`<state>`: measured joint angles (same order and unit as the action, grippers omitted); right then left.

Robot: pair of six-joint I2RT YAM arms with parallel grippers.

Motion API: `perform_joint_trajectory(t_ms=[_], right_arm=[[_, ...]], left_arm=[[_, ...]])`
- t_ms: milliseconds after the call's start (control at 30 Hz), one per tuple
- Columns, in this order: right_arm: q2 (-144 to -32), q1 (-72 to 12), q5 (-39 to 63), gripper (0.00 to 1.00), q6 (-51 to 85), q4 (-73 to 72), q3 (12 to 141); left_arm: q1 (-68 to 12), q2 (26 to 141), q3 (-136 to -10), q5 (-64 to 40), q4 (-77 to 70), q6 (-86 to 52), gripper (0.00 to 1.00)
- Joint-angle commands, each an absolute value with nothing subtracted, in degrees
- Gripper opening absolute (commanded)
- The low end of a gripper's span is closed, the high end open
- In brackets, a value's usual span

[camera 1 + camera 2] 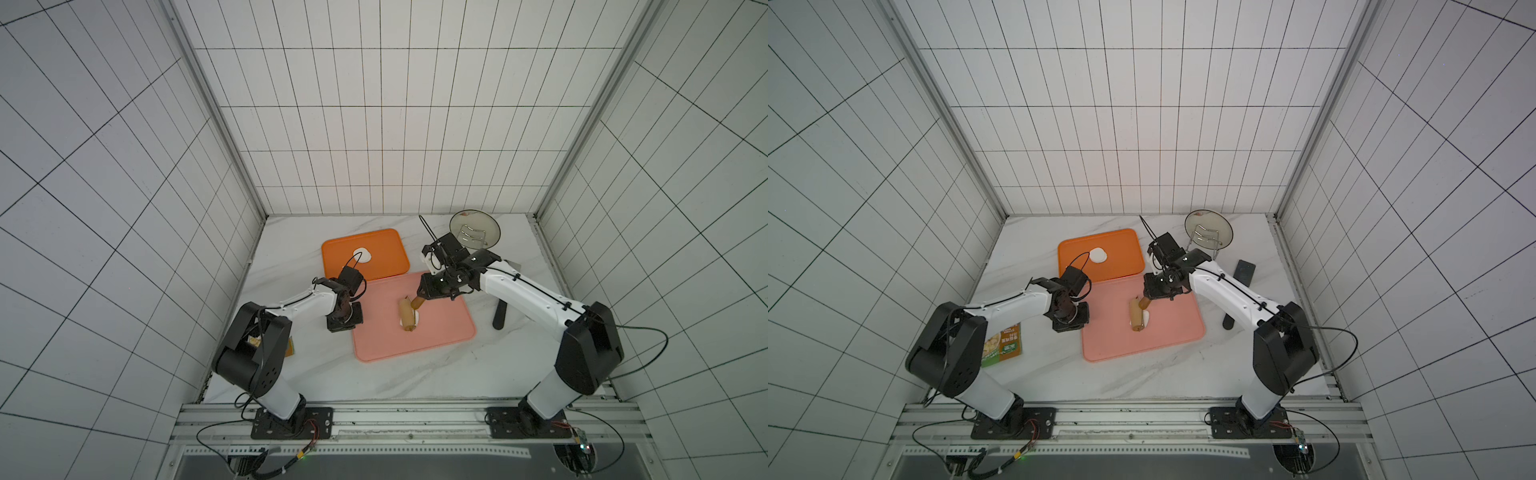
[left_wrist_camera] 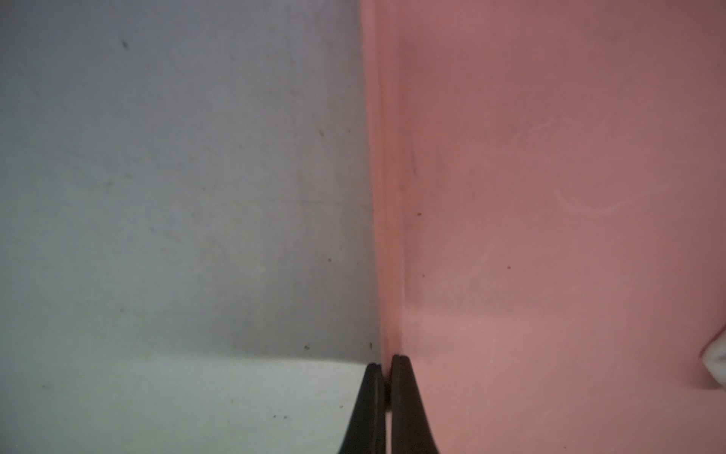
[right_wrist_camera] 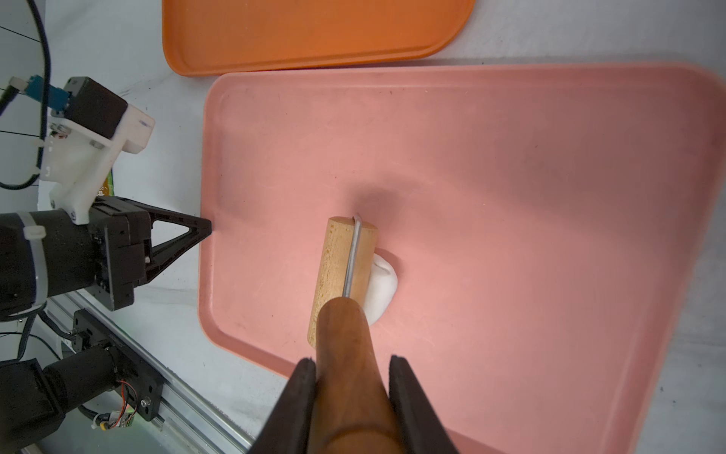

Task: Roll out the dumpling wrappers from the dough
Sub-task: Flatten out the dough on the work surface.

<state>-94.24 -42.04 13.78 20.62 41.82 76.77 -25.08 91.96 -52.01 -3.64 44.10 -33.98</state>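
On pink tray [image 3: 510, 157]: rolling pin [image 3: 345, 275] on dough [image 3: 383, 291], risks dragging it.
Right gripper [image 3: 351, 373]: pinching its handle, risks twisting.
Left gripper [image 2: 387, 369]: pressed together at rim.

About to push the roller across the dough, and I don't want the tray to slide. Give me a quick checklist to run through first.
1. Grip: right gripper shut on the roller handle: ok.
2. Contact: roller against the dough: ok; the lump sticks out on one side.
3. Placement: dough on the pink tray: ok.
4. Hold-down: left gripper shut at the tray's rim: ok; whether it pins the tray, cannot tell.
5. Flatness: dough is a thick lump: not ok.
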Motion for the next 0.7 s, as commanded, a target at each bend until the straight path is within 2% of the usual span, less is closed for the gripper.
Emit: perform_joint_trajectory(t_ms=[0, 267, 467, 667], right_arm=[[-99.4, -43.4, 4.4, 0.0, 19.8, 47.1, 71.7], [-99.1, -43.0, 2.7, 0.0, 20.6, 45.9, 71.9], [-93.0, -38.5, -0.1, 0.0, 20.8, 46.4, 69.6], [-90.7, -37.4, -2.6, 0.0, 20.3, 47.4, 66.7]], left_arm=[[-25.5, 93.3, -52.0, -2.2, 42.8, -33.0, 0.0], [-25.5, 92.8, -51.9, -1.6, 43.0, -33.3, 0.0], [-25.2, 92.5, -51.7, -0.4, 43.4, -33.9, 0.0], [-25.2, 92.6, -51.4, 0.3, 43.8, -33.9, 0.0]])
